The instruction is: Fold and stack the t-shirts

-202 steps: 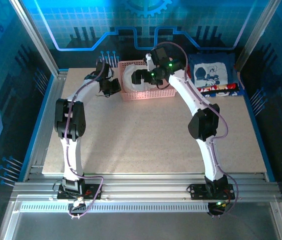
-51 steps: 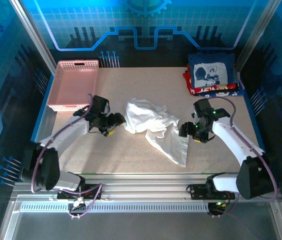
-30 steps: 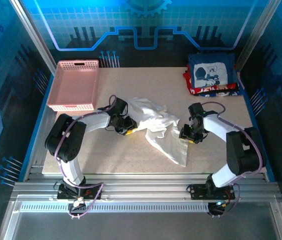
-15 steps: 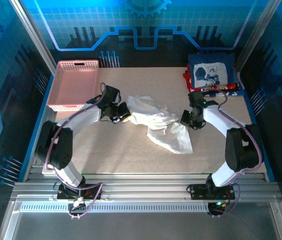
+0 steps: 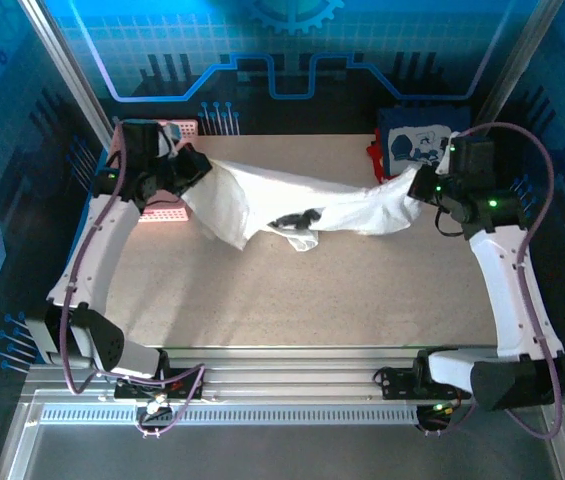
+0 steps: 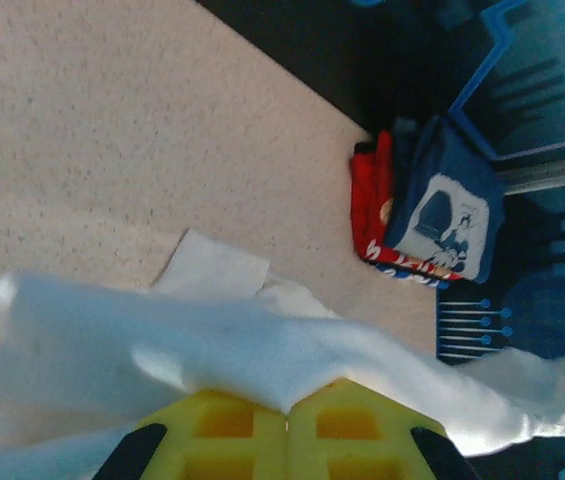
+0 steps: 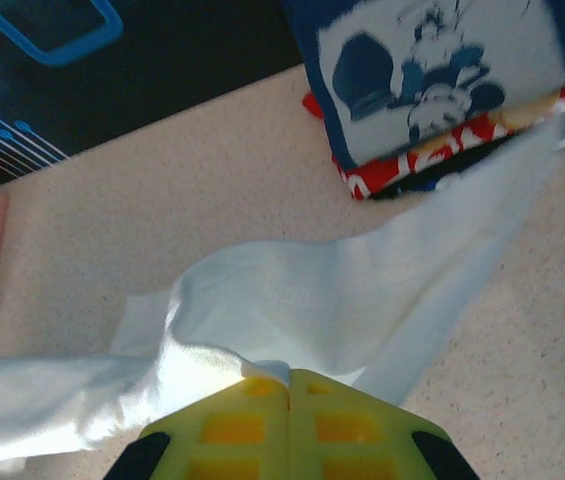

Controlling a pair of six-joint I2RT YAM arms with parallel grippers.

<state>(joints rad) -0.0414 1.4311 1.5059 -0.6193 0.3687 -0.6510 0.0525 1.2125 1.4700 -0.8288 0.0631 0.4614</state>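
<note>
The white t-shirt [image 5: 292, 200] hangs stretched as a long band over the far half of the table [image 5: 312, 300], running in the top view from about 10 o'clock to about 2 o'clock of the tabletop. Its middle sags lowest, where a patch of black print shows and a loose fold droops toward 6 o'clock; whether that fold touches the table cannot be told. The shirt's left end is pinched by the left gripper [image 5: 190, 170]: in the left wrist view its yellow fingers [image 6: 232, 425] are pressed together, with white cloth bunched over their tips. The right end is clamped the same way by the right gripper [image 5: 420, 185]. In the right wrist view its yellow fingers [image 7: 332, 420] meet on a ridge of the cloth, and the shirt fans away from them toward 9 and 2 o'clock. At the table's 1 o'clock corner sits a folded pile, with the navy t-shirt [image 5: 417, 140] and its white cartoon print on top. The red t-shirt [image 5: 374, 158] lies beneath it, its edge showing on the pile's 9 o'clock side. The white shirt's right end passes just beside that pile at its 6 o'clock side. At the 10 o'clock corner stands the pink lattice basket [image 5: 162, 210], partly covered by the left arm and the shirt's left end.
</note>
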